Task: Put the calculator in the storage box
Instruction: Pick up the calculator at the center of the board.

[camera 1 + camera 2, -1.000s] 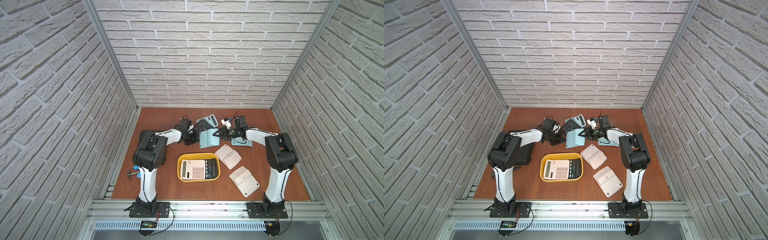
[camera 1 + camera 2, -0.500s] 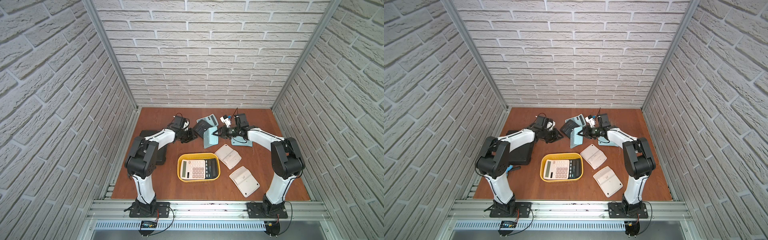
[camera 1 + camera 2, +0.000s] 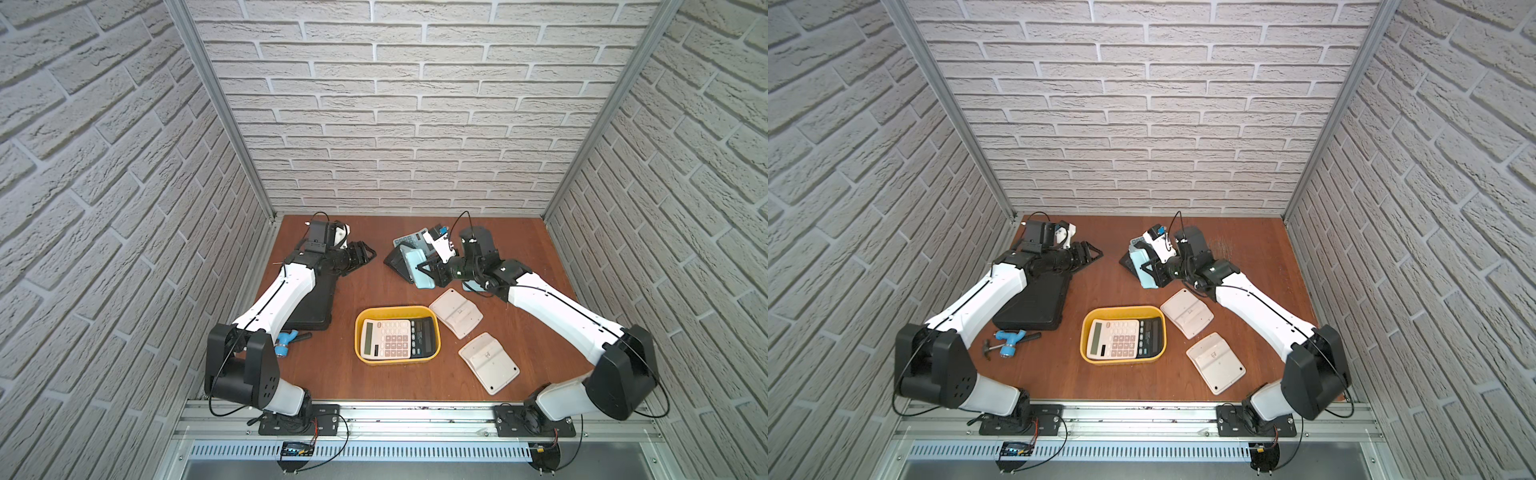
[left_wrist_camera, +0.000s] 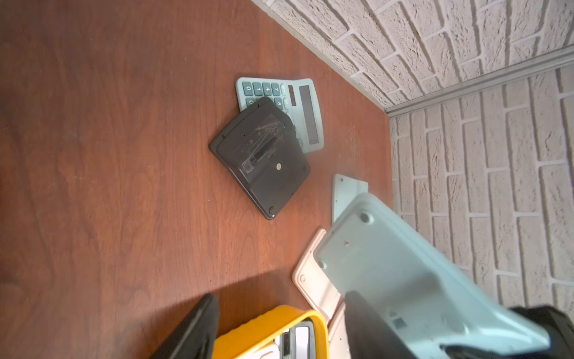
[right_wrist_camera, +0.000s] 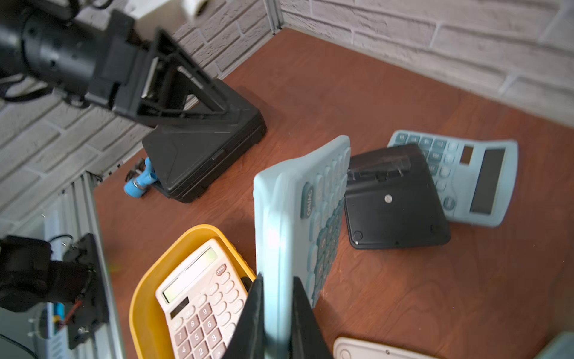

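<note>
The right gripper (image 3: 426,272) is seen clamped on the pale blue plastic desk calculator (image 5: 298,217), which is held on edge; the left gripper (image 3: 368,257), at nine o'clock from it, is spread wide with nothing grasped; the shallow yellow plastic storage box (image 3: 358,336) is found at about six o'clock, well apart, with a cream keypad calculator (image 3: 386,343) lying inside it.

Bright, even light fills both top views, with soft shadows on the table (image 3: 374,382). The brick walls (image 3: 104,166) bow toward the edges. In the wrist views the nearest calculator (image 4: 403,279) looks blurred, perhaps from closeness.
</note>
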Action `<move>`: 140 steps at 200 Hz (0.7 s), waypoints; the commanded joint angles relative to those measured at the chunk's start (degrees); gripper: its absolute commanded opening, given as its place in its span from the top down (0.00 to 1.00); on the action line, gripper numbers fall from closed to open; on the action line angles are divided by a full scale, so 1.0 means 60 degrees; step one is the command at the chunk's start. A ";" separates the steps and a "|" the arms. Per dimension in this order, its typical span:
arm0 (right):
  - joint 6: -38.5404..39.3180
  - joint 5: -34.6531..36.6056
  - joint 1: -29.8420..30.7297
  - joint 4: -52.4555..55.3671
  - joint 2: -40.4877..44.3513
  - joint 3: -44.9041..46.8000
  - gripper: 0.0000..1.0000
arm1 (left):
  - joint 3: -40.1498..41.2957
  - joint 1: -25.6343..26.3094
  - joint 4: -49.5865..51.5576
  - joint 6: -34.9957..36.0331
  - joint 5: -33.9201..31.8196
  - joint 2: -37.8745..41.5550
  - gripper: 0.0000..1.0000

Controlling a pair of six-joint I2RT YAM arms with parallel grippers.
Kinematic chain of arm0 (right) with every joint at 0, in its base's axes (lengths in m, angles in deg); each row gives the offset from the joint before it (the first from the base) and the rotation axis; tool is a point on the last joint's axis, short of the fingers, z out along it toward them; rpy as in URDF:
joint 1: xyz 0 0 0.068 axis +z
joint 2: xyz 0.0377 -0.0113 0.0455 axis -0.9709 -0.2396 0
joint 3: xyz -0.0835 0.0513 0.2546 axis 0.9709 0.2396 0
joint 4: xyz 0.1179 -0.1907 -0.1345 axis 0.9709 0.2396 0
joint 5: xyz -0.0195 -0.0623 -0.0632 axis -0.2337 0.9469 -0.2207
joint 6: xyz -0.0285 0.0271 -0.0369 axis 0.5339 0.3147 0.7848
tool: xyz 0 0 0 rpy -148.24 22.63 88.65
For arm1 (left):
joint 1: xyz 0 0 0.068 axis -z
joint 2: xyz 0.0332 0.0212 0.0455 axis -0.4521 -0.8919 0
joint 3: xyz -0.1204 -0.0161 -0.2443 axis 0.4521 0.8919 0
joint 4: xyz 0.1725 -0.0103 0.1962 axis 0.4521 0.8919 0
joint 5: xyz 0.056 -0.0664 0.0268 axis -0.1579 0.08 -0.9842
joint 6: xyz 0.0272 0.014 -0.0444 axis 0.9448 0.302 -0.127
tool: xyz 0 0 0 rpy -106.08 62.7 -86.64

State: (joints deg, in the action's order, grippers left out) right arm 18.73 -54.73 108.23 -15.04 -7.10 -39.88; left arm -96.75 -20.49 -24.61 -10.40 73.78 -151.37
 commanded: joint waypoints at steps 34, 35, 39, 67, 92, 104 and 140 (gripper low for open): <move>0.6329 0.3033 0.1961 -0.1308 0.0739 0.1201 0.97 | -0.0629 -0.0516 0.1281 0.0553 0.0916 0.0081 0.12; 0.6403 0.3078 0.1997 -0.1311 0.0730 0.1201 0.97 | -0.0623 -0.0527 0.1274 0.0553 0.0919 0.0083 0.11; 0.6672 0.3318 0.2102 -0.1328 0.0697 0.1204 0.97 | -0.0617 -0.0548 0.1260 0.0540 0.0934 0.0091 0.08; 0.8325 0.4643 0.2684 -0.1626 0.0459 0.1327 0.97 | -0.0660 -0.0575 0.1211 0.0527 0.1237 -0.0031 0.02; 1.0080 0.5516 0.3239 -0.2659 0.0408 0.2030 0.97 | -0.0688 -0.0582 0.1012 0.0487 0.1844 -0.0350 0.02; 1.0632 0.5813 0.3415 -0.3188 0.0398 0.2338 0.97 | -0.0686 -0.0582 0.0990 0.0522 0.1971 -0.0430 0.02; 1.1356 0.6046 0.3614 -0.4339 0.0320 0.2909 0.97 | -0.0607 -0.0426 0.0704 0.0671 0.2677 -0.0631 0.03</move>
State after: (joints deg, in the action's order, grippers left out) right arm 80.20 -22.12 129.30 -29.99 -5.15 -23.49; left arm -99.64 -23.61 -17.57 -7.96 84.84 -154.25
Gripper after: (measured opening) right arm 0.150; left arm 0.983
